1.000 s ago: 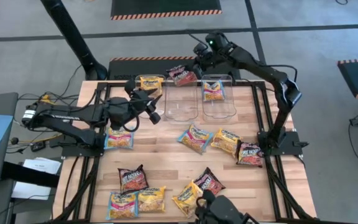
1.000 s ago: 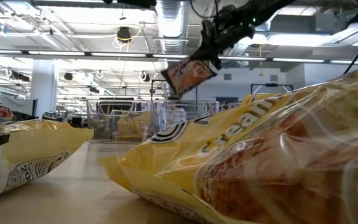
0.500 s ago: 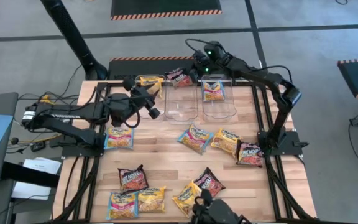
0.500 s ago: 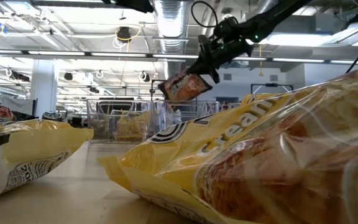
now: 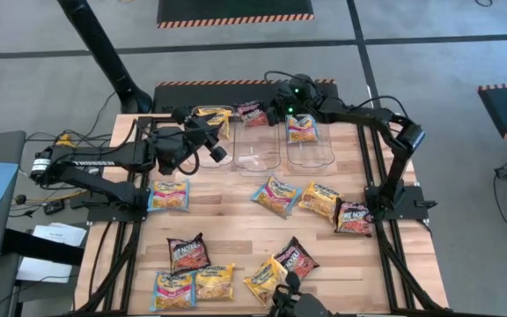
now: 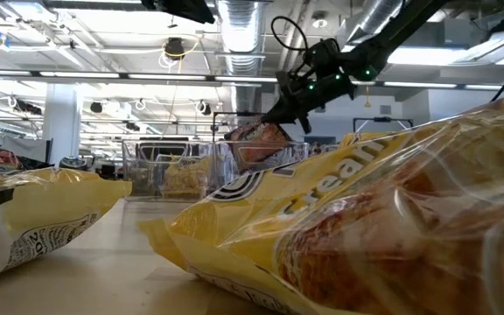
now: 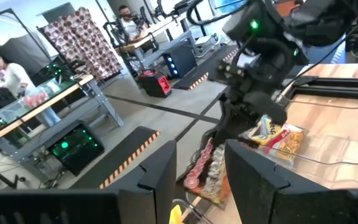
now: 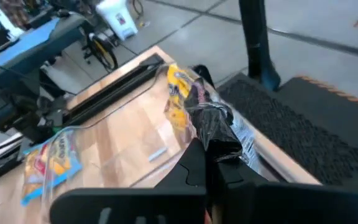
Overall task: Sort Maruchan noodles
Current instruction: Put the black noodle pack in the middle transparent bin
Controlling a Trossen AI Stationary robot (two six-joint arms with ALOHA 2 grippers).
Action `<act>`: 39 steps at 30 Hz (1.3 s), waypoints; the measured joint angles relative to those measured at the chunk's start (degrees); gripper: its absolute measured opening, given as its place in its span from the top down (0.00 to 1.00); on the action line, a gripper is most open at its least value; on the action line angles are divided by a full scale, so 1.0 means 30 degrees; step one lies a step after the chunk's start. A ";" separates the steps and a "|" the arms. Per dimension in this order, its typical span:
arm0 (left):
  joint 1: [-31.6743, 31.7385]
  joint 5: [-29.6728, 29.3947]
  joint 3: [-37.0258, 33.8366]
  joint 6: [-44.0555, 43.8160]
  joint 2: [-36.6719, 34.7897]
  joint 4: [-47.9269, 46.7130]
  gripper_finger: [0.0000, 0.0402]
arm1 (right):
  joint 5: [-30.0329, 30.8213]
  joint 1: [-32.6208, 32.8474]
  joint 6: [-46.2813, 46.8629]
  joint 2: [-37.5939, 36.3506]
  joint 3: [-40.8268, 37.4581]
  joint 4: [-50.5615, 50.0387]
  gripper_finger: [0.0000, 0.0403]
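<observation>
The surface (image 5: 236, 220) fills the frame's middle, packets (image 5: 275, 195) strewn across it. Three bins (image 5: 257, 148) line its top edge. My right pincer (image 5: 275, 110), top centre, is clamped on a maroon packet (image 5: 252, 112) above the middle bin; I should centre it before letting go. My left pincer (image 5: 211, 141) hangs half-spread, empty, beside the bins. The nearest yellow wrapper (image 6: 339, 227) reads "Cream".

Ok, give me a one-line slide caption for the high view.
Right end effector holds a dark noodle packet over the middle clear bin; left end effector waits beside it.
</observation>
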 joint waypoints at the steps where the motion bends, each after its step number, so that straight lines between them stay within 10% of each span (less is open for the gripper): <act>1: 0.0000 0.0009 0.0000 -0.0008 0.0000 0.0000 0.68 | -0.0021 0.0067 0.0060 0.0076 -0.0113 -0.0070 0.99; 39: 0.0000 0.0002 -0.0007 -0.0609 0.0007 -0.1299 0.68 | 0.5461 0.1051 -0.0382 0.1568 -0.0101 -0.0940 0.78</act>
